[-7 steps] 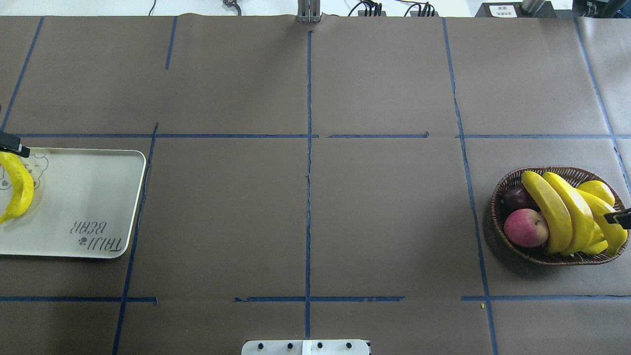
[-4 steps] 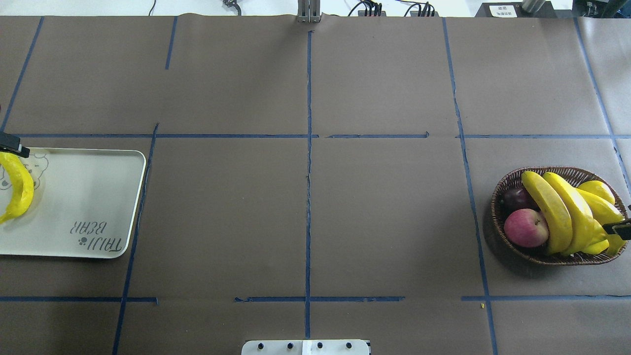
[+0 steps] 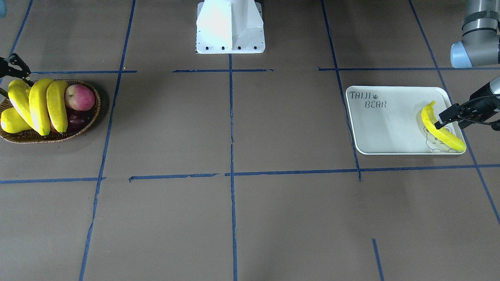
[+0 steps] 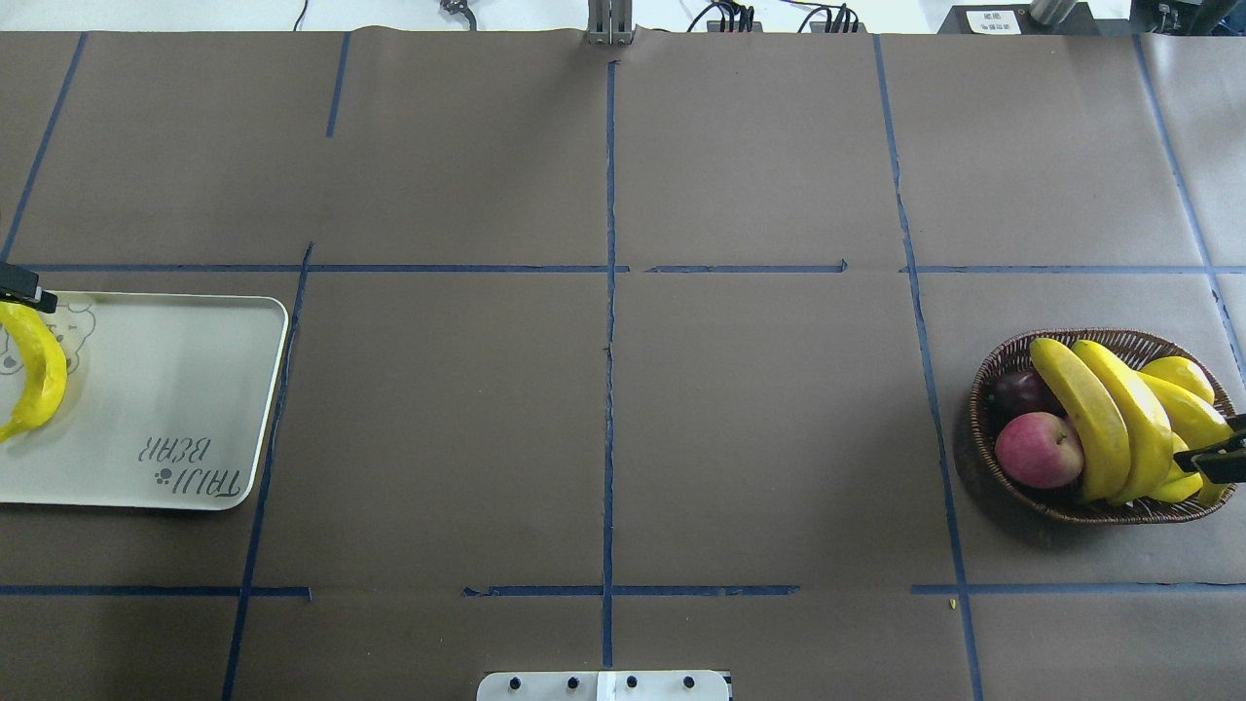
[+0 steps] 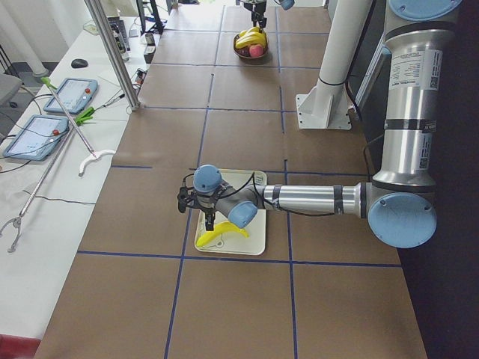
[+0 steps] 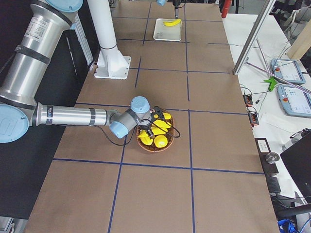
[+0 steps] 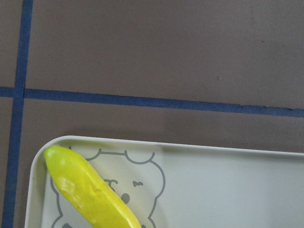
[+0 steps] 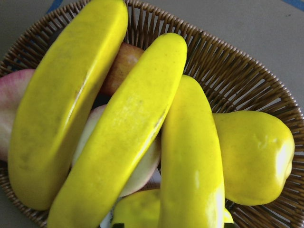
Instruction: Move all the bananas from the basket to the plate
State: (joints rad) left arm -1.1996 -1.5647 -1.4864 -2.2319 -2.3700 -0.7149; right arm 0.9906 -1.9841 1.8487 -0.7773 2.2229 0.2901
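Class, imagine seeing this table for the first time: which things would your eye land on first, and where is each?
The eye goes first to the three bright yellow bananas heaped in the wicker basket at the robot's right end of the table, beside a red apple. Next comes the lone banana lying on the white plate at the opposite end, over its bear drawing.

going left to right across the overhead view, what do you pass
plate with one banana on it → robot base at the bottom edge → basket, with an apple at its left and bananas beyond
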